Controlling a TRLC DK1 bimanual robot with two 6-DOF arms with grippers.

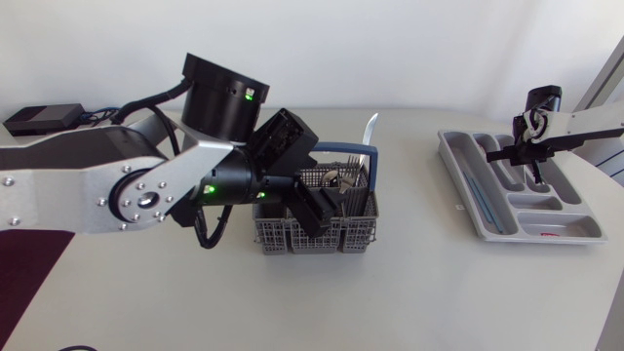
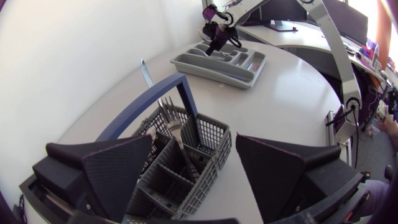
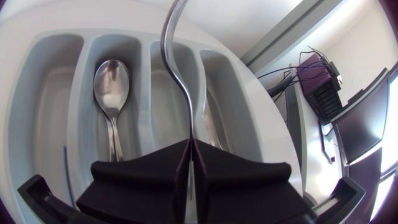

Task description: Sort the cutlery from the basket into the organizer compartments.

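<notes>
Over the organizer (image 1: 458,177): right gripper (image 3: 189,163) clenched on a metal piece of cutlery (image 3: 178,68). Both fingers pinch the handle. Working end out of sight, so type undetermined.
Long axis of held piece: runs ahead of the fingers toward the tray, and in the right wrist view it lines up with the dividers.
Slot beneath: the one beside the slot holding a spoon (image 3: 111,84). Cannot tell whether the piece touches the floor.
Over the basket (image 1: 317,232): left gripper (image 2: 199,177) released, fingers wide apart, basket corner between them, nothing grasped.
Cutlery in basket: forks (image 2: 168,112) and a knife (image 2: 145,71) stand upright, ahead of the left fingers.
Nearer arm: right for the organizer, left for the basket. The two are well apart.
Judgement: release depends on the held piece suiting the slot beneath it.
</notes>
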